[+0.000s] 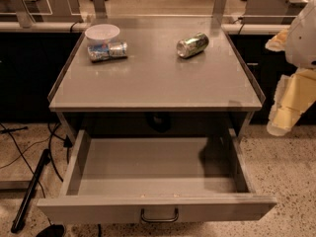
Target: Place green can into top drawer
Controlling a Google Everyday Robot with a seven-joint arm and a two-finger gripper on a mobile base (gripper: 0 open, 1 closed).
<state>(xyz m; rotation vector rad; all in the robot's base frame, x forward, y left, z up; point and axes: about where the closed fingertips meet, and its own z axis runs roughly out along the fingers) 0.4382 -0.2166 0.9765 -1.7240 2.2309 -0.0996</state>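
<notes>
Camera view: green can (192, 45) lying sideways on table (158, 80), well apart from gripper (279, 124) at right edge. Top drawer (98, 210) pulled open below. Gripper's open, tbh.

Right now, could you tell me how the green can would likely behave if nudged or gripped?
The green can lies on its side on the tabletop, so a nudge would probably roll it. Its shiny skin looks slippery, perhaps easily dented. The gripper hangs beside the table's right edge, clear of it.

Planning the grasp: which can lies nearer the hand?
The green can, right of centre, toward the hand at the right edge; the blue can lies left by the bowl.
</notes>
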